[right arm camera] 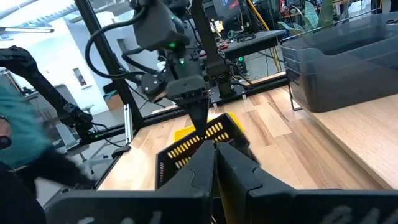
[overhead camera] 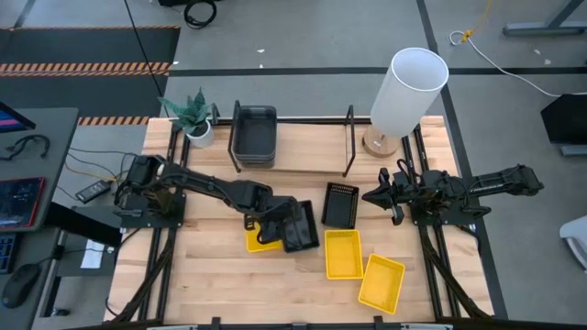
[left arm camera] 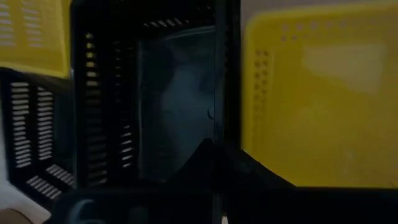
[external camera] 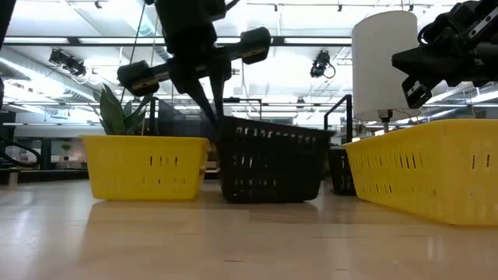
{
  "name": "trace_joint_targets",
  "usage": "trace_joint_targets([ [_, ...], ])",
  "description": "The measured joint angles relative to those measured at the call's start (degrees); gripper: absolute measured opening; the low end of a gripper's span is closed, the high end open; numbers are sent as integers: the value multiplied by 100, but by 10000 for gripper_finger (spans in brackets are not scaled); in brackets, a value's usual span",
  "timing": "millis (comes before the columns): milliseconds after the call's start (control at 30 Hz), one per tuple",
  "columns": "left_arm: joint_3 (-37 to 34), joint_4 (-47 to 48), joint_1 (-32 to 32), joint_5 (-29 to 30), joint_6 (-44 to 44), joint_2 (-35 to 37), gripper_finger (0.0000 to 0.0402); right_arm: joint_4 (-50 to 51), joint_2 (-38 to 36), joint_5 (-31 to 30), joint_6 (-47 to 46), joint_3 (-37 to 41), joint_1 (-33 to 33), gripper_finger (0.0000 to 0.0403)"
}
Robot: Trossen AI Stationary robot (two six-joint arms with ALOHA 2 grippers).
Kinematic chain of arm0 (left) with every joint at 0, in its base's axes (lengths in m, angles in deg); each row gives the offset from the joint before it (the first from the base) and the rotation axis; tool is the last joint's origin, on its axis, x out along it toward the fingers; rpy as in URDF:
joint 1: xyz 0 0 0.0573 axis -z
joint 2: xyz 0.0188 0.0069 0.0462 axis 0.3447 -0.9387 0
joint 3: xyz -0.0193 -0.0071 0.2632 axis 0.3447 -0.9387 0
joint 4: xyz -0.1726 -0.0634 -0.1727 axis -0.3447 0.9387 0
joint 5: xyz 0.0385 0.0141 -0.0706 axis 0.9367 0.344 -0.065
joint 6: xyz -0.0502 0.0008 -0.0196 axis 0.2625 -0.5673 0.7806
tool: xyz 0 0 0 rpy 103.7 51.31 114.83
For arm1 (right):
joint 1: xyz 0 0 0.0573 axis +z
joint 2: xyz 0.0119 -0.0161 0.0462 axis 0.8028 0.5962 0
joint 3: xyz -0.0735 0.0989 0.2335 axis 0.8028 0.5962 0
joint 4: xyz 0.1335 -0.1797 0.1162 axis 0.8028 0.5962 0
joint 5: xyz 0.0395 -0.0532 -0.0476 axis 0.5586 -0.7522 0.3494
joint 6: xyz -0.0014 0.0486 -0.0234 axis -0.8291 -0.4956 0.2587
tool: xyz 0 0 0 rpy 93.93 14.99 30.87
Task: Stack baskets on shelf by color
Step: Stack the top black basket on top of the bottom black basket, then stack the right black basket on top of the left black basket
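My left gripper (overhead camera: pixel 275 223) is down at a black basket (overhead camera: pixel 299 225) in the middle of the table, shut on its wall. A yellow basket (overhead camera: pixel 260 241) sits right beside it on the left. A second black basket (overhead camera: pixel 341 203) lies toward the shelf. Two more yellow baskets (overhead camera: pixel 343 254) (overhead camera: pixel 381 282) rest on the near right part of the table. Dark grey baskets (overhead camera: pixel 254 136) stand stacked on the left end of the shelf (overhead camera: pixel 312 156). My right gripper (overhead camera: pixel 371 195) waits shut, raised above the table's right side and pointing left. My left gripper has the black basket's side wall (left arm camera: pixel 217 93), the one next to the yellow basket (left arm camera: pixel 317 99), pinched with one finger inside and one outside. The fingers (external camera: pixel 216 105) come from above, pointing down. The basket's bottom (external camera: pixel 272 198) looks to be on the table.
A white lamp (overhead camera: pixel 408 92) stands at the shelf's right end and a potted plant (overhead camera: pixel 194 115) at its left end. The shelf's upright black loops (overhead camera: pixel 349 137) rise at both ends. Bare wood (overhead camera: pixel 193 266) lies on the near left part of the table.
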Motion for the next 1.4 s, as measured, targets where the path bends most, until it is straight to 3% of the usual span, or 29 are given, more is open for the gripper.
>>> trace_joint_targets([
  [133, -18, -157, 21, -46, 246, 0, 16, -1, 0, 2, 0, 0, 0, 25],
  [367, -20, -131, -69, -271, 819, 0, 75, 0, 0, 0, 0, 0, -1, 25],
  [567, -20, -130, -99, -387, 842, 0, 103, 0, 0, 0, 0, 0, 0, 25],
  [767, -20, -318, -169, -400, 873, 5, 103, 0, 0, 2, 0, 0, 1, 25],
  [1000, -20, -1308, -325, -397, 1412, 79, 85, 0, -2, 0, 0, 0, 1, 25],
  [1200, -20, -2706, -519, -396, 3309, 48, 73, -1, -2, 2, 0, 0, 1, 25],
  [1400, -17, -3960, -820, -393, 6715, -53, 54, 0, -2, 0, 0, 0, 1, 25],
])
